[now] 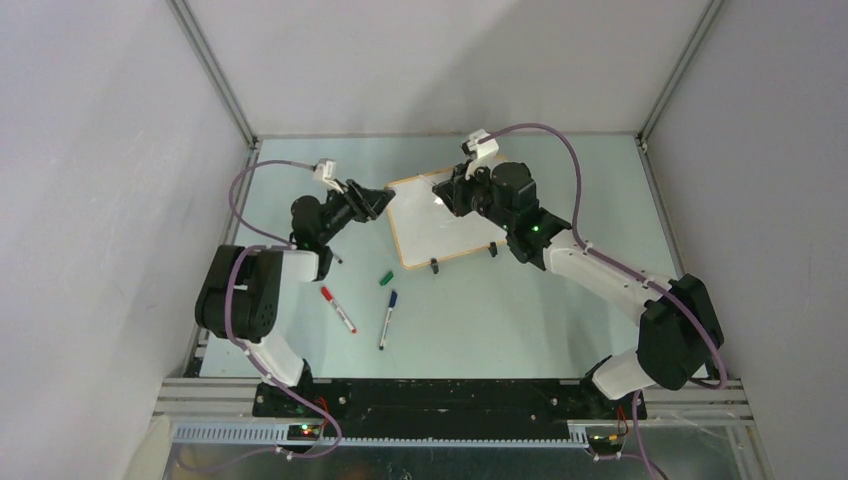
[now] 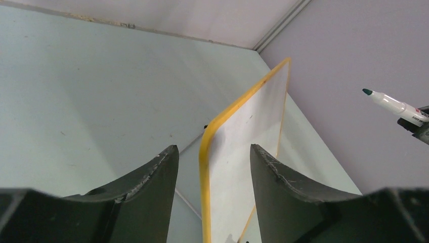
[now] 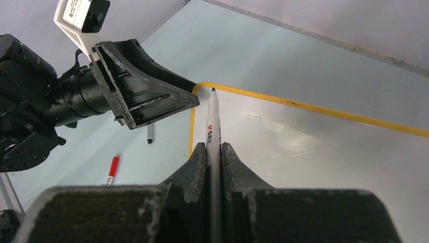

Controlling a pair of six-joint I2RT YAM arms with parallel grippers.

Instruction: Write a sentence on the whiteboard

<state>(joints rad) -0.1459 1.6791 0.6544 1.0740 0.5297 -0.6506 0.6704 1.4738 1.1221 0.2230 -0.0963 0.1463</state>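
Note:
The whiteboard [image 1: 440,235] with its orange-tan frame stands tilted on two black clip feet in the middle of the table. Its face is blank; no green sentence shows in any view. My left gripper [image 1: 375,200] is open, its jaws astride the board's left edge [image 2: 205,167] with a gap on each side. My right gripper [image 3: 213,149] is shut on a green-tipped marker [image 3: 212,119]. The marker's tip hovers over the board's upper left corner [image 3: 200,87]. The marker also shows in the left wrist view [image 2: 392,105].
A red marker [image 1: 338,309], a blue marker [image 1: 387,318] and a green cap [image 1: 386,277] lie on the table in front of the board. A dark pen [image 3: 149,134] lies near the left arm. Grey walls enclose the table on three sides.

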